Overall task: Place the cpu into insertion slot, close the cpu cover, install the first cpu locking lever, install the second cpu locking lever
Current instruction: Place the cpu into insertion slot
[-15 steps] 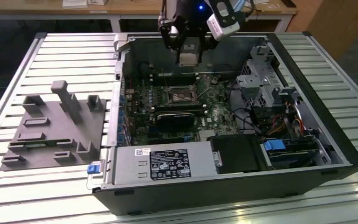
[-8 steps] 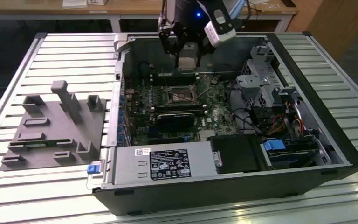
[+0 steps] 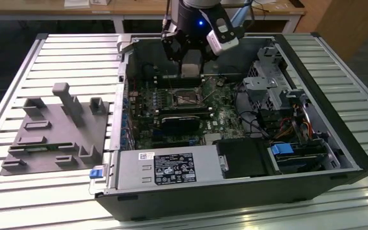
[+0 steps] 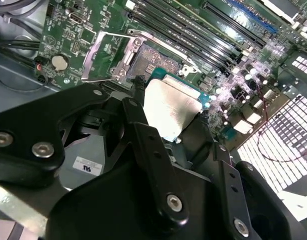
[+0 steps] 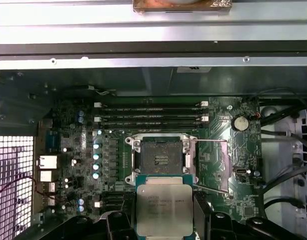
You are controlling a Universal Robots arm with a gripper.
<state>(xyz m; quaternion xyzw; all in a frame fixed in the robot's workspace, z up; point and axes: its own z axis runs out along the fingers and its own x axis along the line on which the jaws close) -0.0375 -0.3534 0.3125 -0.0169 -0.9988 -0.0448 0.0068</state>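
Note:
My gripper hangs inside the open computer case, shut on the cpu, a flat square chip with a silvery top. The chip sits between the two black fingers in both wrist views, its metal face held a little above the board. The insertion slot is a dark square socket with a pale rim, uncovered, just beyond the chip's edge; in the exterior view it lies below the gripper. A thin silvery frame, the cpu cover, stands swung open beside the socket. I cannot tell the locking levers apart from it.
Green motherboard with long memory slots behind the socket. A black module, power supply and drive cage crowd the case. A grey fixture plate lies on the slatted table at the exterior view's left.

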